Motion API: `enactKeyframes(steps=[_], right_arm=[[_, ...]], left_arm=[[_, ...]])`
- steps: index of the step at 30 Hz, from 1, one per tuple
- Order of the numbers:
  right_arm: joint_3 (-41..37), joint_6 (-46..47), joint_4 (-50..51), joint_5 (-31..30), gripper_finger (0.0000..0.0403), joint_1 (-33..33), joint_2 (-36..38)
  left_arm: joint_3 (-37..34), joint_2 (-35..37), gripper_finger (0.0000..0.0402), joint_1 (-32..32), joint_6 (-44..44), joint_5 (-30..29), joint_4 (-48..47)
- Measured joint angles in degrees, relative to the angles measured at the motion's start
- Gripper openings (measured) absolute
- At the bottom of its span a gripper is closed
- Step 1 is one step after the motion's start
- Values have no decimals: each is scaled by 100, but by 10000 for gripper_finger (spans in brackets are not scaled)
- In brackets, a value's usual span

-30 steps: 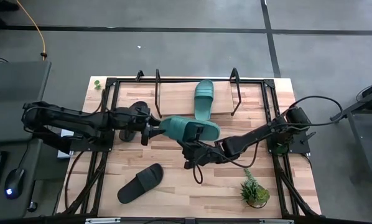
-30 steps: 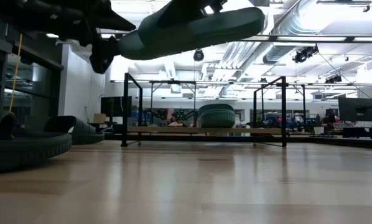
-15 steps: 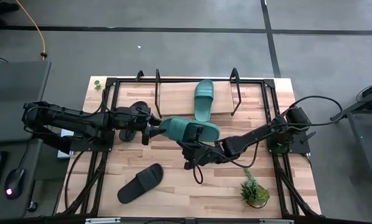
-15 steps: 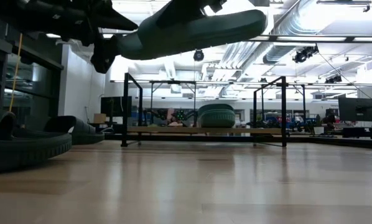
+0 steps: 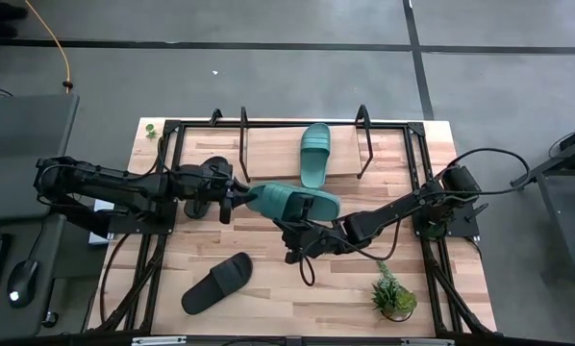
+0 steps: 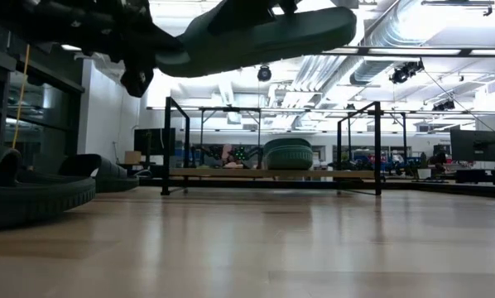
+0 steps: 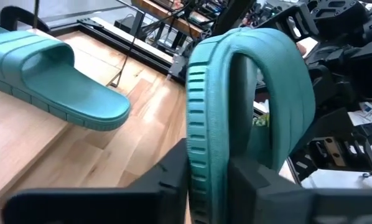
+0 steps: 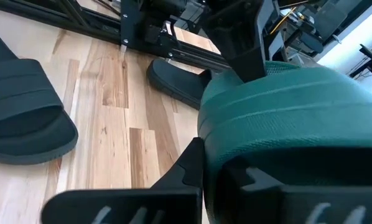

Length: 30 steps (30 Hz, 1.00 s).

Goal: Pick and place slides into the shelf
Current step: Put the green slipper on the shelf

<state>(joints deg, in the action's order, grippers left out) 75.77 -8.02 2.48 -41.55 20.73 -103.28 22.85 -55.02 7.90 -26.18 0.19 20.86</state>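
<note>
Above the wooden worktop (image 5: 268,288), a teal slide (image 5: 292,201) hangs pinched at one end by the left hand (image 5: 236,200) and at its side by the right hand (image 5: 299,234), seemingly a handover toward the shelf (image 5: 268,144), where another teal slide (image 5: 314,154) already rests.

Both grippers meet mid-table on one raised teal-green slide sandal (image 5: 292,201): the left gripper (image 5: 236,201) pinches its toe edge, the right gripper (image 5: 302,234) clamps its side. Under them bare wooden tabletop (image 5: 297,288) lies open. Past them, the light wooden shelf board in its black tube frame (image 5: 268,149) has free board beside the second teal-green slide sandal (image 5: 314,154). Black upright posts (image 5: 244,127) flank that gap. A black slide sandal (image 5: 217,283) lies nearer the front; a small green potted plant (image 5: 394,296) stands at the table's front right.
</note>
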Motion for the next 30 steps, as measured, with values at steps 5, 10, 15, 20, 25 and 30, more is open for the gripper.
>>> enactKeyframes(steps=[5,10,15,20,25,30], right_arm=[[0,-1,2,5,0,2,0],[0,-106,4,23,2,0,0],[0,-110,4,110,15,-4,0],[-2,-150,26,120,38,-4,0],[-2,-175,85,121,71,-7,0],[-2,-560,164,84,100,26,-2]], left_arm=[[0,0,26,0,33,1,0],[0,0,36,0,40,3,2],[0,0,60,0,27,25,1],[0,0,29,0,25,24,2],[0,0,27,0,25,37,0],[0,0,58,-4,21,54,2]])
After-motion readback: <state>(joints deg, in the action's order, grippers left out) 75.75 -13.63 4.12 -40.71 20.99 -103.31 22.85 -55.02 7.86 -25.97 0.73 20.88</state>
